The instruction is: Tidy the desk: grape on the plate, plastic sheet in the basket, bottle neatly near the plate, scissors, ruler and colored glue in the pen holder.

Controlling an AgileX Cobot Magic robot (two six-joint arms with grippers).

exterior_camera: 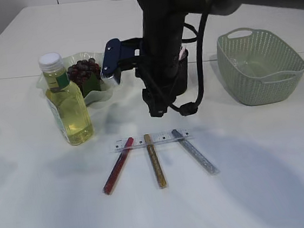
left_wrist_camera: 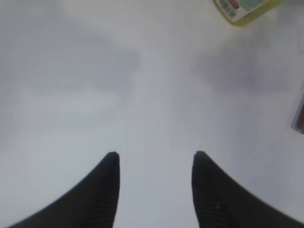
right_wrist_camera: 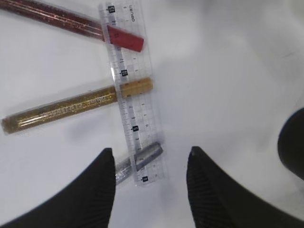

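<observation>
White table: three glue sticks, one ruler.

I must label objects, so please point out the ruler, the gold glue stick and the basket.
ruler (right_wrist_camera: 132, 95): right wrist view, middle of the clear strip.
gold glue stick (right_wrist_camera: 61, 109): right wrist view, glittery barrel.
basket (exterior_camera: 280, 89): exterior view, front wall.
</observation>
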